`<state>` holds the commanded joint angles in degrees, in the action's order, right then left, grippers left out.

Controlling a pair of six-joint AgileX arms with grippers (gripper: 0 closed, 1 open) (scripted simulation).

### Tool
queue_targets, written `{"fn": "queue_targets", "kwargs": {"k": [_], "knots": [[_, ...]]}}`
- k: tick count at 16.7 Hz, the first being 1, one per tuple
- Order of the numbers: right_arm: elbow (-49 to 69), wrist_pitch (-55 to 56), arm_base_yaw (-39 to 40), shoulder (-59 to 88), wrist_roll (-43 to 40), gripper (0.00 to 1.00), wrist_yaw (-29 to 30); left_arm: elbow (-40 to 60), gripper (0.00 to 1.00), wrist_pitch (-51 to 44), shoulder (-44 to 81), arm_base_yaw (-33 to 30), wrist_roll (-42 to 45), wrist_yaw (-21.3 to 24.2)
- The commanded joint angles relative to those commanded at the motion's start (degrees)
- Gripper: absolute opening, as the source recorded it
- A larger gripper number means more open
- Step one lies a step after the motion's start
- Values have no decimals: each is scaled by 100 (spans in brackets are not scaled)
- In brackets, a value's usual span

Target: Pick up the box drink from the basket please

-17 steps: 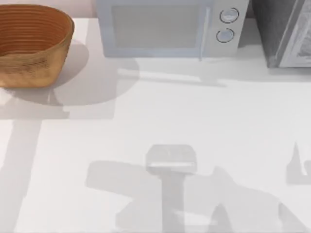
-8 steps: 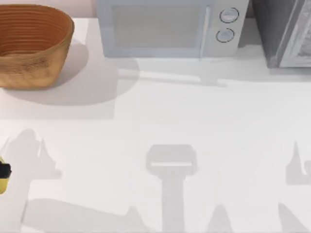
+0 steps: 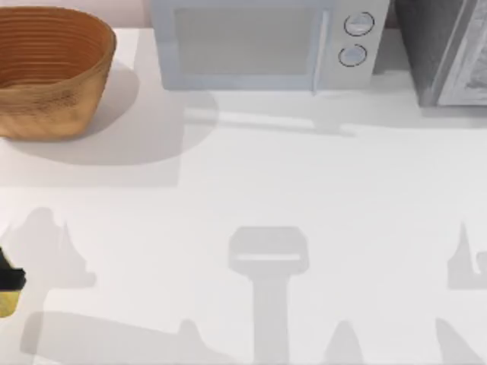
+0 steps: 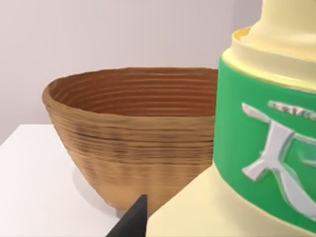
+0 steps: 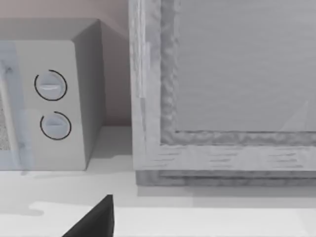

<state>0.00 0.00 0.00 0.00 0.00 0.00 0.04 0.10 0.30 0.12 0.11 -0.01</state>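
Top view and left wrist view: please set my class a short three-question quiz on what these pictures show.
1. True or false: the box drink lies inside the basket.
2. Which thing stands beside the basket, toward the right, along the back of the table? A: a microwave. B: a kettle. C: a toaster.
3. Fill in: in the top view, the left end effector is at the table's ___ edge.

Key: 1 false, it is outside the basket, close to the left wrist camera; 2 A; 3 left.
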Motion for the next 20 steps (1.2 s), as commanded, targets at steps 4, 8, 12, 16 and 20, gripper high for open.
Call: {"fn": "queue_targets", "kwargs": {"k": [4, 8, 12, 16, 20], "knots": [[0, 0, 0, 0, 0, 100, 0, 98, 0, 458, 594, -289, 4, -482], [0, 0, 0, 0, 0, 100, 0, 455, 0, 1647, 1869, -965, 117, -1653], [0, 0, 0, 0, 0, 100, 0, 923, 0, 3177, 3406, -1872, 329, -3249], [0, 0, 0, 0, 0, 100, 0, 1364, 0, 4707, 5073, -2799, 565, -4880], [0, 0, 0, 0, 0, 100, 0, 1702, 0, 5929, 6616, -3597, 744, -6288]]}}
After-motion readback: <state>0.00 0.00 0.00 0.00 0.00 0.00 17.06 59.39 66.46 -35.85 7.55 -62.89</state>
